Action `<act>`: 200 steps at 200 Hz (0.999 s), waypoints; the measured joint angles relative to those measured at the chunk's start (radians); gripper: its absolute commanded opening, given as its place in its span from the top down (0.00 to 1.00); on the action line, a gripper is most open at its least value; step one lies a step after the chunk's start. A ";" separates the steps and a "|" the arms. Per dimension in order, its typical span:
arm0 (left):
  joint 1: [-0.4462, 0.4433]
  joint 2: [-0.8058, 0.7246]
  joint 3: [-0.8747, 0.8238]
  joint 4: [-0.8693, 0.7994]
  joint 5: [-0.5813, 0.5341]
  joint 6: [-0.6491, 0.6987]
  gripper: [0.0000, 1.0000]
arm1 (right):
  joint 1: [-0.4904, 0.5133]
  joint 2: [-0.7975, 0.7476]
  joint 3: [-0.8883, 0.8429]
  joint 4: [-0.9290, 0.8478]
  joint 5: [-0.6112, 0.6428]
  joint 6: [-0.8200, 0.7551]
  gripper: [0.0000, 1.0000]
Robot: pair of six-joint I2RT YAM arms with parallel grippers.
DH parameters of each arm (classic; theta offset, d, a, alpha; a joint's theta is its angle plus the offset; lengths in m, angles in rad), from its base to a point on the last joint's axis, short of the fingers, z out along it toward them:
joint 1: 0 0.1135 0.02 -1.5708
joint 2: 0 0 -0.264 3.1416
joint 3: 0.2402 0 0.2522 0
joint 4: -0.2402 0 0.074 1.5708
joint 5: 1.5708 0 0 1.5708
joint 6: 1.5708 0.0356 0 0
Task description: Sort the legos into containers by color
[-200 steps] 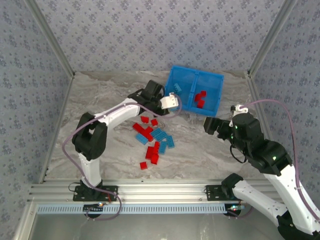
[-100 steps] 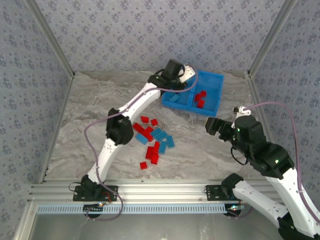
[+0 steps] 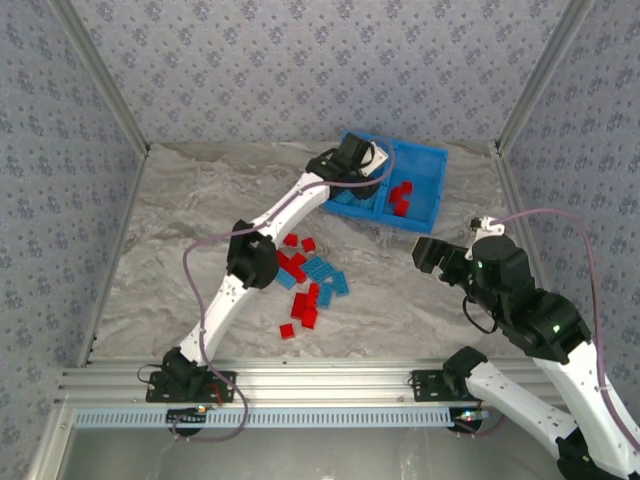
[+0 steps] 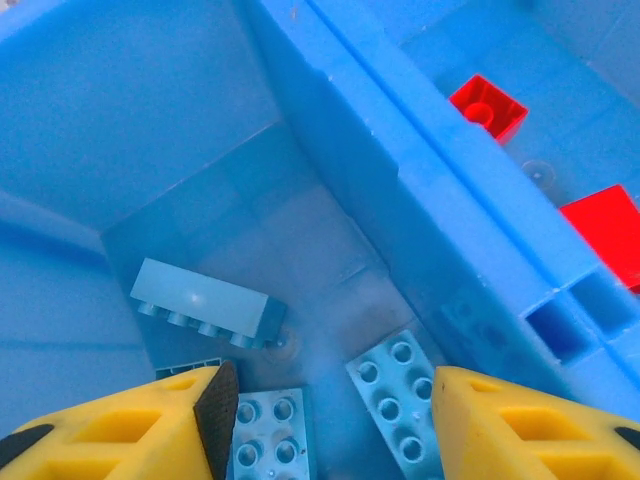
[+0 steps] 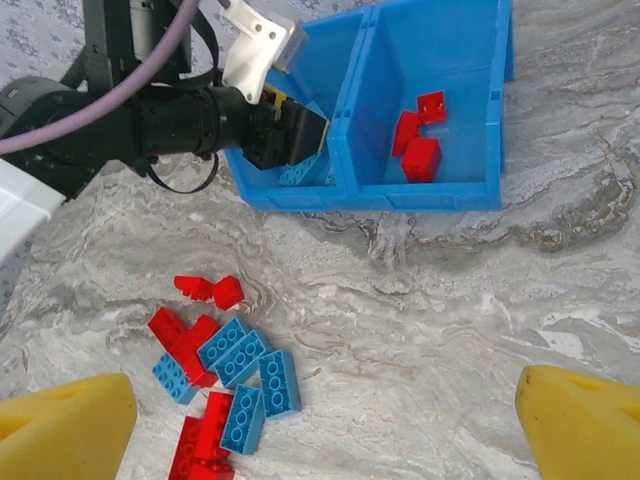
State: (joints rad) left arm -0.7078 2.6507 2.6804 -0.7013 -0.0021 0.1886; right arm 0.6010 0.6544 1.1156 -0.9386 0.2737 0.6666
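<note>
The blue bin (image 3: 438, 185) stands at the back of the table, right of centre. My left gripper (image 3: 366, 170) reaches down into its left compartment and is open with nothing between its fingers (image 4: 130, 425). Four light blue legos lie on that compartment's floor (image 4: 205, 302) (image 4: 268, 432) (image 4: 400, 400). Three red legos (image 5: 418, 140) lie in the right compartment, past the divider (image 4: 440, 170). A mixed pile of red and light blue legos (image 3: 305, 280) sits on the table in the middle. My right gripper (image 5: 320, 440) hovers open above the table, right of the pile (image 5: 225, 380).
One red brick (image 3: 287, 330) lies apart at the pile's near edge. Patterned walls close in the marble table (image 3: 400, 290) on three sides. The left arm (image 3: 290, 205) stretches diagonally over the pile toward the bin. Bare marble lies between the pile and the right arm.
My left arm swung from beside the bin's front-left corner up over the bin, then settled down into the left compartment. The right arm barely shifted.
</note>
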 measured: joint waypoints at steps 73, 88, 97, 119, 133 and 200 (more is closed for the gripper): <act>0.001 -0.662 -0.564 0.129 0.050 -0.049 0.26 | 0.023 0.116 -0.026 0.070 -0.096 -0.057 0.00; 0.007 -0.893 -0.769 0.200 0.054 -0.058 0.21 | 0.051 0.201 -0.026 0.108 -0.134 -0.088 0.00; 0.014 -1.029 -0.883 0.229 0.052 -0.057 0.18 | 0.071 0.255 -0.026 0.130 -0.152 -0.108 0.00; 0.031 -1.308 -1.130 0.271 0.027 -0.061 0.10 | 0.116 0.438 -0.005 0.174 -0.190 -0.157 0.00; 0.035 -1.452 -1.269 0.258 0.022 -0.069 0.06 | 0.133 0.567 0.026 0.201 -0.214 -0.186 0.00; 0.034 -1.851 -1.616 -0.095 -0.015 -0.132 0.01 | 0.139 1.143 0.326 0.307 -0.274 -0.261 0.13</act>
State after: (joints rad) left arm -0.6743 0.8001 1.0641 -0.7959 -0.0174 0.0563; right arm 0.7403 1.7969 1.4418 -0.6312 -0.0006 0.4053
